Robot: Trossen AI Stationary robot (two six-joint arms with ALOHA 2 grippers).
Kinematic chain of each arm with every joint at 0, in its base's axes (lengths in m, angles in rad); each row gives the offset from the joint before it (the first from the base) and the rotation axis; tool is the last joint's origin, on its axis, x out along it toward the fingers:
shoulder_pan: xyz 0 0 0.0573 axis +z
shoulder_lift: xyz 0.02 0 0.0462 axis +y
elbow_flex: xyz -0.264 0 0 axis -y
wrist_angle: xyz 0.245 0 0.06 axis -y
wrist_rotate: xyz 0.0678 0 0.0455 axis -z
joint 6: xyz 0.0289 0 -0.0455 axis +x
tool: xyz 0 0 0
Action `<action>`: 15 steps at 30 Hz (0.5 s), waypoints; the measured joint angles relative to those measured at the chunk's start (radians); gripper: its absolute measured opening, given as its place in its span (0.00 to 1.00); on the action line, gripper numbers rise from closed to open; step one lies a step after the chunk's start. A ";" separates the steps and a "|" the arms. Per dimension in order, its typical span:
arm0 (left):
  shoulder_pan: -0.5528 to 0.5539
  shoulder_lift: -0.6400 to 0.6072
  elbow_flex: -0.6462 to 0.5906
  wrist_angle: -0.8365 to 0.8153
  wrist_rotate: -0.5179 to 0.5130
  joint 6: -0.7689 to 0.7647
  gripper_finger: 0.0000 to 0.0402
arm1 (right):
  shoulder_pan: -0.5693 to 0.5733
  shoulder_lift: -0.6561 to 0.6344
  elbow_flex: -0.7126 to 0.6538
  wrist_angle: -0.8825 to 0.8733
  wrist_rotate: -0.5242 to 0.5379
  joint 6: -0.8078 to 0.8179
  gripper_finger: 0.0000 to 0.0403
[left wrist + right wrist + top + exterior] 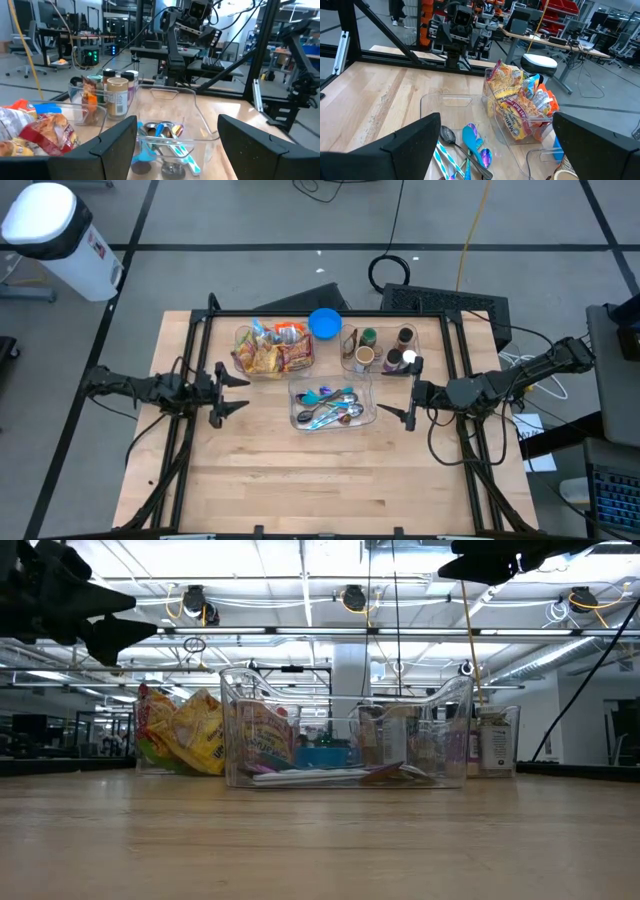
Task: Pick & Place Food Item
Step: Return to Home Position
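Noodle bags [272, 355] — yellow, orange and red packets — lie bunched together inside the top left transparent bin [237, 362], at the far left of the cluster of clear bins on the bench [300, 480]. None shows loose on the wood, so as far as the views tell, the placing part of the job looks finished. The left pincer [238, 394] hangs above the bench just left of the middle bin [294, 392], its fingers spread wide and holding nothing; the left wrist view looks out between them at the bins beyond. The right pincer [395, 392] hovers opposite, on the right side of that same bin, likewise spread apart and empty. In the low view both sit high, well clear of the bins' rims. Spoons [330, 412] fill the middle bin, jars [380, 348] the far right one, and a blue bowl [324, 323] stands behind. My judgement: what remains is only for the arms to draw back to rest — no food item appears left to move.
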 joint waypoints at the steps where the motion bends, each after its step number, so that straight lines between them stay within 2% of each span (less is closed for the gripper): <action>1: 0.000 0.001 0.000 0.001 -0.003 0.010 0.71 | 0.000 0.000 0.000 0.000 0.000 0.000 0.94; 8: 0.000 0.000 0.000 -0.002 -0.004 0.074 0.71 | 0.000 0.000 0.000 0.000 0.000 -0.001 0.94; 15: 0.000 0.000 -0.002 0.010 -0.004 0.070 0.71 | 0.000 0.000 0.000 0.015 0.000 -0.089 0.94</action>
